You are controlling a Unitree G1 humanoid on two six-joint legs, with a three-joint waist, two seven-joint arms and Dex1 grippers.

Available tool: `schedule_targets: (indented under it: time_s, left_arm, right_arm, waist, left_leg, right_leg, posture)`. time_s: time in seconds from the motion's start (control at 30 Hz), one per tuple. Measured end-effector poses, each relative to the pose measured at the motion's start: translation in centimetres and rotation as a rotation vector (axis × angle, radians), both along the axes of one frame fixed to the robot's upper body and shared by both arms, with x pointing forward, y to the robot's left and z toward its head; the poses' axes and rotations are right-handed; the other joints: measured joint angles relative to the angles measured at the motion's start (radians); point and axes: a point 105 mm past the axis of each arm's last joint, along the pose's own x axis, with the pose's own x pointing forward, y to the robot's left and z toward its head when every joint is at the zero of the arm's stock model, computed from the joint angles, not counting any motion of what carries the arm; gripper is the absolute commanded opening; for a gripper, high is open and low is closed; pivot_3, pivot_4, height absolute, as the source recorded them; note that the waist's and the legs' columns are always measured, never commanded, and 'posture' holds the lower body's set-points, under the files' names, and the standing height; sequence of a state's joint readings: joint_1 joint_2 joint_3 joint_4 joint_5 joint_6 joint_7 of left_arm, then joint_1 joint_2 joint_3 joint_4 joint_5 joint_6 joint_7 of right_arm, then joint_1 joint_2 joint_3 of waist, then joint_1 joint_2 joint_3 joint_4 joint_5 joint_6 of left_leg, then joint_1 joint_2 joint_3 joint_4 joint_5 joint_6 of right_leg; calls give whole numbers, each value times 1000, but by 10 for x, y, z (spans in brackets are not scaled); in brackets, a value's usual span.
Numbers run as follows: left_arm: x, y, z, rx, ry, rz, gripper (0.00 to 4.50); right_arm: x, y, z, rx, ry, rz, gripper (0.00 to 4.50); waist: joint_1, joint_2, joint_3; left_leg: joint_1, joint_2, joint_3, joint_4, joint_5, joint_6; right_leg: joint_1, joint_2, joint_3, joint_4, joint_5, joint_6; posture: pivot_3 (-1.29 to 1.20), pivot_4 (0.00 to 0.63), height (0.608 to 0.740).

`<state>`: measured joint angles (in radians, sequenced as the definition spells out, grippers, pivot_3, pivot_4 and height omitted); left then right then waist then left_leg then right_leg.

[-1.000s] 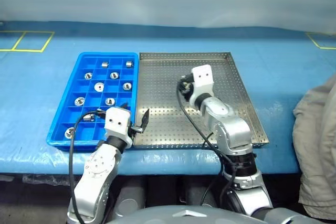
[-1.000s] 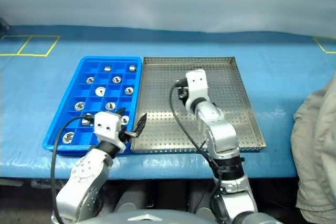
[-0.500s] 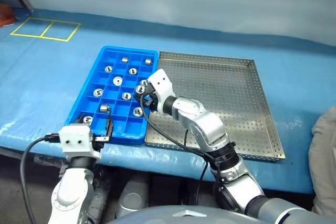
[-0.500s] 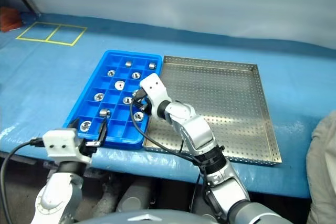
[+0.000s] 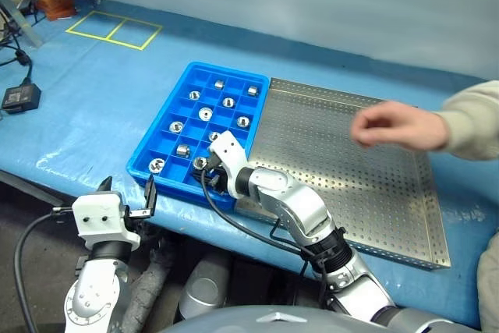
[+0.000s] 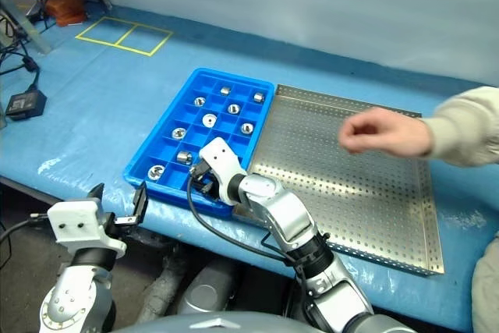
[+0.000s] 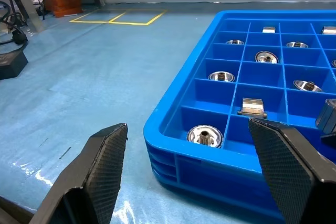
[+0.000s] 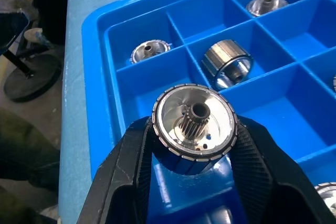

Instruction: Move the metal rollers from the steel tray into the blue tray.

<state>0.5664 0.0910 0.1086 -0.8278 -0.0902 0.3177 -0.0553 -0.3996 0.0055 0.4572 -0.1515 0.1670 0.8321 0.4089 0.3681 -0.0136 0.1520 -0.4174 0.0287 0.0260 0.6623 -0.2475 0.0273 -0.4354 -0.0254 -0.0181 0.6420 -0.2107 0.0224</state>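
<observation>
Since a second ago, my right tool [image 8: 192, 145] has crossed from over the steel tray [image 5: 366, 169] to the near end of the blue tray [image 5: 168, 126], and a person's hand [image 5: 390, 125] has come in above the steel tray. On the desk [image 5: 93, 91] the two trays sit side by side, touching. I see no rollers on the steel tray's perforated floor. Metal rollers [image 5: 205, 113] lie in the blue tray's compartments. My right tool grips one roller [image 8: 193, 121] above a near compartment. My left tool [image 7: 194, 174] stands agape, empty, just short of the blue tray's near corner.
</observation>
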Motion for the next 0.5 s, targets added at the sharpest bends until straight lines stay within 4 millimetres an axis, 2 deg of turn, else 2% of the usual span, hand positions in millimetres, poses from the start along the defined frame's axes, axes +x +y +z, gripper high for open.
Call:
schedule_targets:
  time_s: [0.13,0.27,0.5]
  left_arm:
    - [3,-2,2,7,-6,-21,3992]
    - [6,-4,4,10,-10,-35,3992]
    - [10,-9,4,8,-2,-74,3992]
  right_arm:
    - [-3,-7,3,-5,-10,-1,3960]
    - [-6,-12,7,10,-8,6,3960]
    - [2,-52,21,33,-34,-73,3960]
  waist:
    - [11,-2,-1]
    - [11,-2,-2]
    - [10,-2,-2]
  left_leg:
    - [-3,0,1,0,0,0]
    - [-9,-1,1,2,0,0]
    - [-13,-1,-1,4,0,-1]
  right_leg:
    - [-4,0,0,0,0,0]
    - [-4,1,-1,1,1,2]
    - [-4,1,-6,1,3,5]
  posture:
    - [493,150,740]
    - [474,150,740]
    - [430,150,740]
